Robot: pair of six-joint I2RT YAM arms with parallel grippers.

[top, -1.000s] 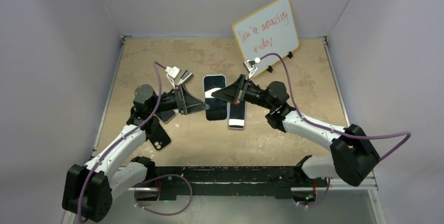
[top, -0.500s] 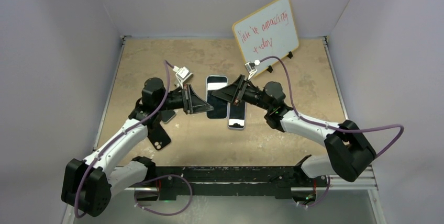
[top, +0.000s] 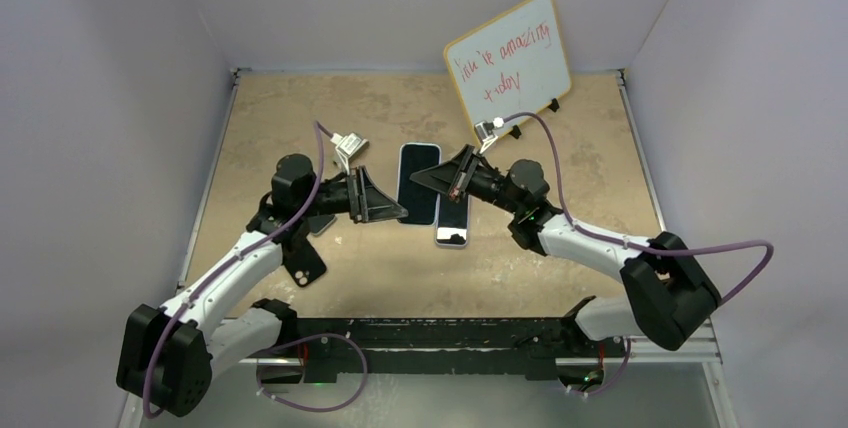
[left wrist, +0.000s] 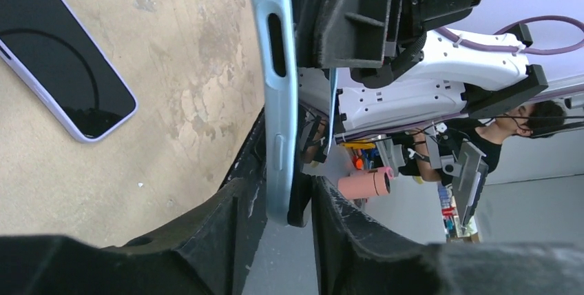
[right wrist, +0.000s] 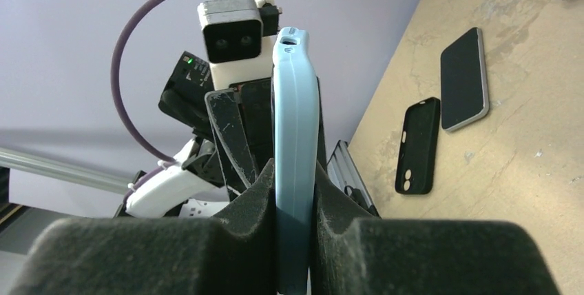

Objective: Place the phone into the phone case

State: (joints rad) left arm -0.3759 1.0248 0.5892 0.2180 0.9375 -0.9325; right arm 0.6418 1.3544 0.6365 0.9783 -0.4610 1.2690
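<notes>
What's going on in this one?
The right arm holds one light blue phone case up off the table. The left gripper is closing on it from the left and the right gripper clamps it from the right. A dark screen shows inside its rim, but full seating cannot be judged. Another phone and a black case lie on the table.

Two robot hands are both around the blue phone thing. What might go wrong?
The light blue phone case is held only by a small pinch from the right gripper, so it might slip or twist. The white-edged phone lies on the table below it and might get bumped.
</notes>
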